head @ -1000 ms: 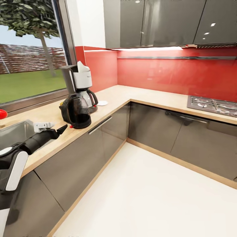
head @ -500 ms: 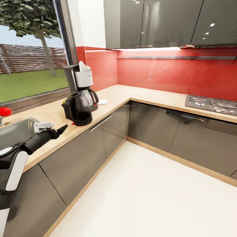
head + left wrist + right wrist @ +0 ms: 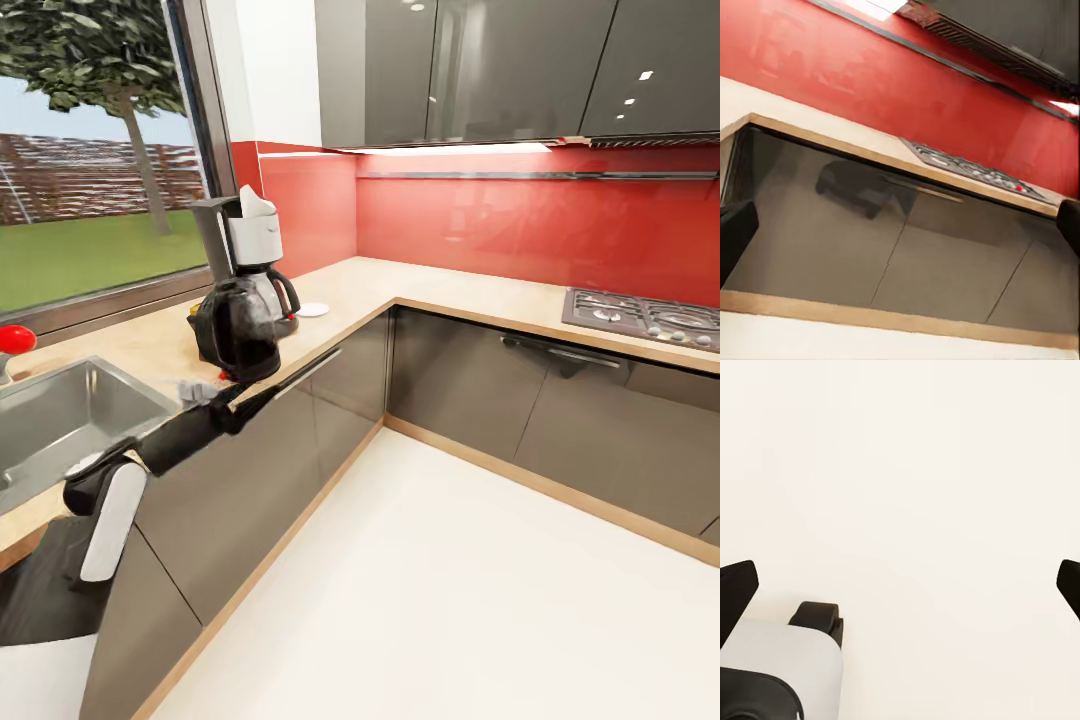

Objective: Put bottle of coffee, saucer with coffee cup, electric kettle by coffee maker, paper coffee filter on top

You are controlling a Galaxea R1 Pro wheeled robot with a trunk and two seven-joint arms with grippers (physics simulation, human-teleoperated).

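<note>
Left pincer (image 3: pixel 262 397): black, at the end of the left arm reaching out level with the worktop's near edge, just before the electric kettle; in the left wrist view its fingertips (image 3: pixel 735 232) sit at opposite edges of the picture, wide apart, nothing between them.

Right pincer (image 3: pixel 900 585): fingertips spread wide, empty, aimed at the pale floor (image 3: pixel 915 472).

Electric kettle (image 3: pixel 240 330): black, upright on the worktop (image 3: pixel 150 345), touching or just in front of the coffee maker; apart from the left pincer.

Coffee maker (image 3: pixel 252 255): white and black, upright on the worktop at the window, immediately behind the kettle, glass carafe at its base.

Paper coffee filter (image 3: pixel 252 203): white, standing on top of the coffee maker.

Saucer (image 3: pixel 311 311): small, white, on the worktop just right of the coffee maker. Whether a cup stands on it cannot be told.

Sink (image 3: pixel 60 420): steel basin set in the worktop, left of the kettle.

Hob (image 3: pixel 645 320): on the far right run of the worktop, below the red splashback (image 3: pixel 540 225).

Cabinets (image 3: pixel 480 395): grey glossy fronts under the worktop.
</note>
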